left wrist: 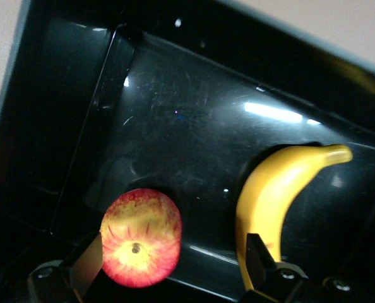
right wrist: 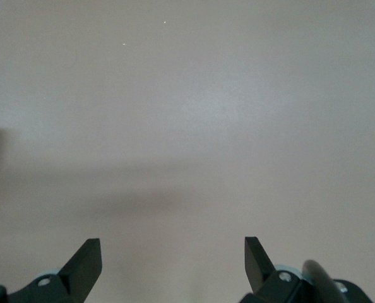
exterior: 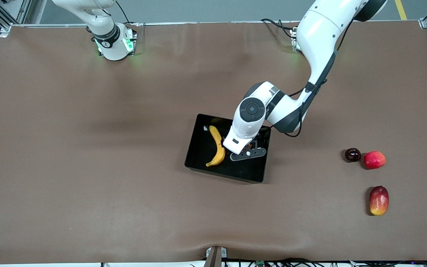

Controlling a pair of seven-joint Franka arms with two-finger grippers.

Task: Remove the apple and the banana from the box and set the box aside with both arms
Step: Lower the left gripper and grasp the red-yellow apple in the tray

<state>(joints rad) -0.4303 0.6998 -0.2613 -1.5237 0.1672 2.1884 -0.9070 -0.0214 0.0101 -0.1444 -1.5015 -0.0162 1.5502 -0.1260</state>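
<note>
Resting in glossy black box (left wrist: 194, 120), streaked apple (left wrist: 141, 237), curved yellow banana (left wrist: 273, 202)

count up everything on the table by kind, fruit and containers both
banana: 1
streaked apple: 1
red round fruit: 1
dark maroon fruit: 1
mango: 1
black tray: 1
total: 6
</note>
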